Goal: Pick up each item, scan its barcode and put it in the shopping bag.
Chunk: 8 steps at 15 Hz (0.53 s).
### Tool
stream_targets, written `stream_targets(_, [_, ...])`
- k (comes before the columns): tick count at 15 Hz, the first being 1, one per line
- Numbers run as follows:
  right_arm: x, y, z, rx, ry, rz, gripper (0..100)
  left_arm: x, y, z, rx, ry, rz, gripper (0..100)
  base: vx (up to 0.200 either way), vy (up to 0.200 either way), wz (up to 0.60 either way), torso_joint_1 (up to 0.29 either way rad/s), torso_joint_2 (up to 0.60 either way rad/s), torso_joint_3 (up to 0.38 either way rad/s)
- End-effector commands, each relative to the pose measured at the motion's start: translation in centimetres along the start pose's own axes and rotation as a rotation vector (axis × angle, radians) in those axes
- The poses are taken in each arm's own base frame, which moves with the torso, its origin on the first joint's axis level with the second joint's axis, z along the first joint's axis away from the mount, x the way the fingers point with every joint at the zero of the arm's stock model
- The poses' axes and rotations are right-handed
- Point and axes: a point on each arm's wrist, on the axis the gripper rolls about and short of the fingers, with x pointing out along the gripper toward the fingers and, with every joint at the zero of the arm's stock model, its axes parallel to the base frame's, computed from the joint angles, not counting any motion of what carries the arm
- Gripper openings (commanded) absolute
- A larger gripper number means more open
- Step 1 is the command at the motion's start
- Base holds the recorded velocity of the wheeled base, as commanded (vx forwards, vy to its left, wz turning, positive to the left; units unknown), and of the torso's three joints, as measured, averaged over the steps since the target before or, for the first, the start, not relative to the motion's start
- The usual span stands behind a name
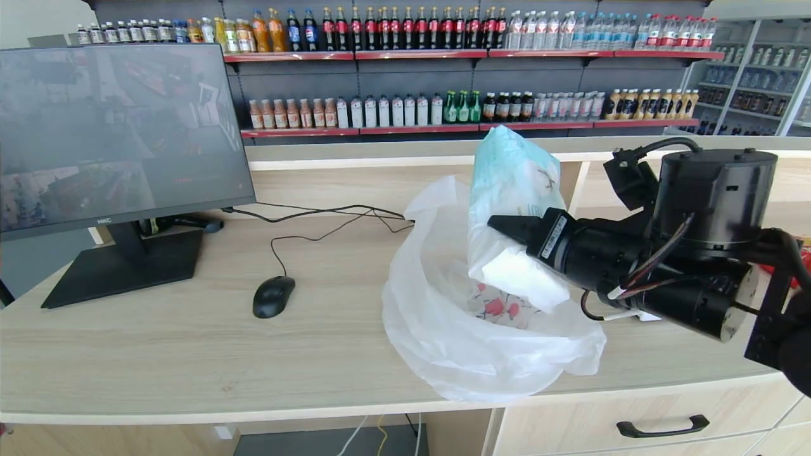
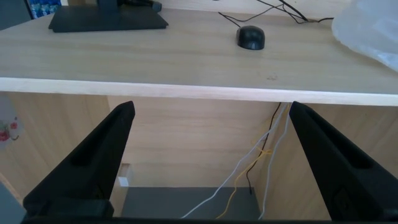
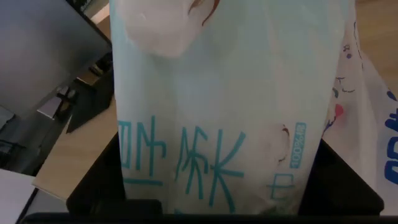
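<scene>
The right gripper (image 1: 507, 228) is clamped on a pale teal-and-white pack (image 1: 513, 183), holding it tilted just above the open mouth of the white plastic bag (image 1: 443, 329), with the pack's lower end dipping below the bag's rim. The bag sits crumpled on the wooden counter (image 1: 190, 354). Inside the bag, seen through the plastic, lies something with a red flower print (image 1: 500, 307), perhaps another soft pack. The left gripper (image 2: 211, 112) is held a little above the level of the counter's front edge, well to the left of the bag, its jaws spread wide with nothing between them. A black mouse (image 1: 274, 296) rests on the counter to the left of the bag, its cable running back. A monitor (image 1: 114, 133) stands farther left still. Behind the bag, beyond the counter, shelves (image 1: 412, 57) carry rows of bottles.
</scene>
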Motion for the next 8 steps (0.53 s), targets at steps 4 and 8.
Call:
stream_targets(4, [0.4, 0.8, 2.6, 0.058, 0.114, -0.013, 0, 0.0, 0.0, 0.0, 0.001, 0.0, 0.0, 100, 0.0, 0.0, 0.0, 0.0, 0.0, 0.0])
stream_targets(8, [1.7, -0.1, 2.2, 0.071, 0.187, -0.055, 0, 0.0, 0.0, 0.0, -0.001, 0.0, 0.0, 100, 0.0, 0.0, 0.0, 0.0, 0.0, 0.0])
